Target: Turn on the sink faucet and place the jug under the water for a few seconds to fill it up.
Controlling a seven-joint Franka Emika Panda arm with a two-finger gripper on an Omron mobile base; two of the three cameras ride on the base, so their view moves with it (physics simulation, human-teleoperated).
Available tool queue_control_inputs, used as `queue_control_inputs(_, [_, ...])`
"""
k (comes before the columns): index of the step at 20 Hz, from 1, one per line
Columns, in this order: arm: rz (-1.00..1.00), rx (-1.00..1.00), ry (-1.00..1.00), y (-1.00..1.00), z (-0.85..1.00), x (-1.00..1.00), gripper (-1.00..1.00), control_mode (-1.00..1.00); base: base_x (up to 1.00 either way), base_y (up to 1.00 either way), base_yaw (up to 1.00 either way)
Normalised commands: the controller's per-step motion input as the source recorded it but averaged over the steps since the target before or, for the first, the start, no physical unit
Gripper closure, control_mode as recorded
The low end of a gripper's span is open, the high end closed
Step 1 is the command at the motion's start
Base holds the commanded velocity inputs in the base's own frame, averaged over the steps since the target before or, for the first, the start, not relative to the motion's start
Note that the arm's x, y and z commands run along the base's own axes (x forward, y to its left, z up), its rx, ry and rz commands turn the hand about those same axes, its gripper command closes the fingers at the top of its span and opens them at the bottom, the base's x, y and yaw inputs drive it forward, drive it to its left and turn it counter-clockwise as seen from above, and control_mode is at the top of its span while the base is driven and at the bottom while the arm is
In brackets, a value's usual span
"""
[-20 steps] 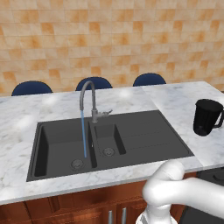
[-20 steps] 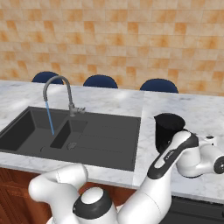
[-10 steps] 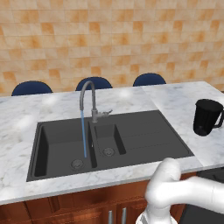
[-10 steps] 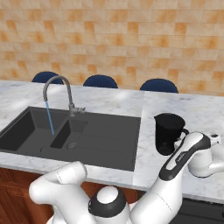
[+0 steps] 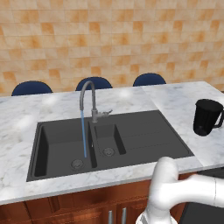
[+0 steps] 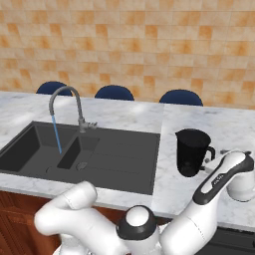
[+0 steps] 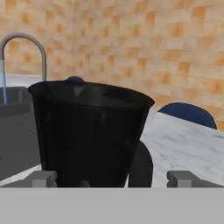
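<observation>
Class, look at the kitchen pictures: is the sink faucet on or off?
On. A thin blue stream of water falls straight from the spout of the sink faucet into the left basin of the sink.

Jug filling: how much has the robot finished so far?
Done: the sink faucet is on and water runs into the sink. In hand: the open gripper is at the jug, which stands on the counter. Left: grasp it and fill it.

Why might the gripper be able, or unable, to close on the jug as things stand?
Probably able: the gripper is open, its fingertips either side of the jug, which stands upright on the counter with nothing between them.
</observation>
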Motion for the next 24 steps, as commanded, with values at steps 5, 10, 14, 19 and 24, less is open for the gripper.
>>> queue_control_inputs(5, [0.1,0.0,0.0,0.0,-0.16,0.17,-1.0,-1.0,0.0,0.0,0.0])
queue_control_inputs(10, [0.03,0.0,0.0,0.0,-0.13,0.23,-1.0,-1.0,0.0,0.0,0.0])
queue_control_inputs(14, [0.0,0.0,0.0,-0.1,-0.01,0.35,-1.0,-1.0,0.0,0.0,0.0])
queue_control_inputs(19, [0.0,0.0,0.0,-0.1,-0.04,0.36,-1.0,-1.0,0.0,0.0,0.0])
queue_control_inputs(24, [0.03,0.0,0.0,0.0,-0.2,0.2,-1.0,-1.0,0.0,0.0,0.0])
